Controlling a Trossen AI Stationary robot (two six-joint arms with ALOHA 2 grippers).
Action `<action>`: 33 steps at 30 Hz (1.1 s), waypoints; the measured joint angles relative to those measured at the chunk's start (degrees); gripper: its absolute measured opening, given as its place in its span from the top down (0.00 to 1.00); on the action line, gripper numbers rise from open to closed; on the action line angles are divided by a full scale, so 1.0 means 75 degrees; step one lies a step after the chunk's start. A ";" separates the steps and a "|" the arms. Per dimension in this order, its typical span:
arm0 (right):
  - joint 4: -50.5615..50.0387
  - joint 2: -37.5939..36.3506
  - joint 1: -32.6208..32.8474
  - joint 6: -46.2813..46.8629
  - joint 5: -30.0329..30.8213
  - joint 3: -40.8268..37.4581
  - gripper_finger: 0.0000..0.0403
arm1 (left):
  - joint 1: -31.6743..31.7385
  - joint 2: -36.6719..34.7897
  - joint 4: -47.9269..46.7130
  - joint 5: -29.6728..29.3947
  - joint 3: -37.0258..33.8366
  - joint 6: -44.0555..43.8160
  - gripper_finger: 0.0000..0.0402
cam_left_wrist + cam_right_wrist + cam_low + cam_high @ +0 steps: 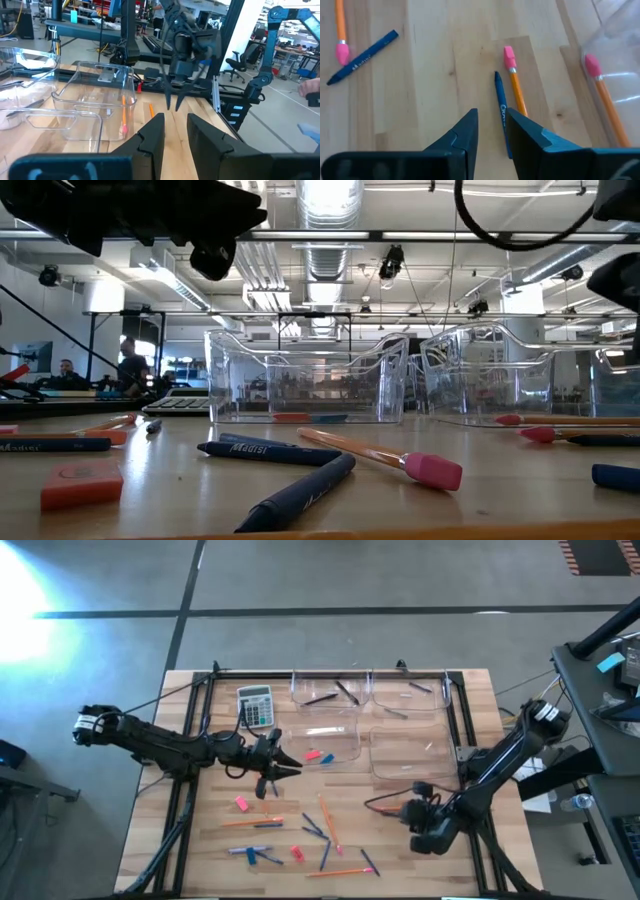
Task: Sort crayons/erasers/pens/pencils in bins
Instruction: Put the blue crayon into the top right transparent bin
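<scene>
Right gripper [490,131] hovers low over the counter [400,860], jaws slightly apart and empty, lined up on a blue crayon [501,112] beside a pencil [514,82]; bins [405,745] wait nearby

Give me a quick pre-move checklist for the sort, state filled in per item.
1. Right gripper lined up on a target: ok; the blue crayon lies just past its fingertips.
2. Right gripper empty: ok; narrow gap between its fingers, nothing in it.
3. Neighbour clear of that crayon: not ok; a pencil lies right beside it.
4. Left gripper empty: ok; nothing between its fingers.
5. Arms apart: ok; left gripper by the near left bin, right near the table's front right.
6. Items left to sort: not ok; pencils, crayons and erasers lie loose on the table.
</scene>
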 joint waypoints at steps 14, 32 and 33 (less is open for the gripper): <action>0.0609 -0.0097 0.0000 0.0661 -0.0041 -0.1120 0.66 | -0.0001 0.0000 0.0007 0.0003 0.0003 -0.0003 0.83; 0.1703 -0.0097 0.0000 0.0527 -0.0032 -0.1706 0.68 | -0.0001 0.0000 0.0000 0.0009 0.0003 -0.0009 0.83; 0.1711 -0.0097 0.0000 0.0527 -0.0035 -0.1708 0.68 | -0.0001 0.0000 0.0000 0.0009 0.0003 -0.0009 0.83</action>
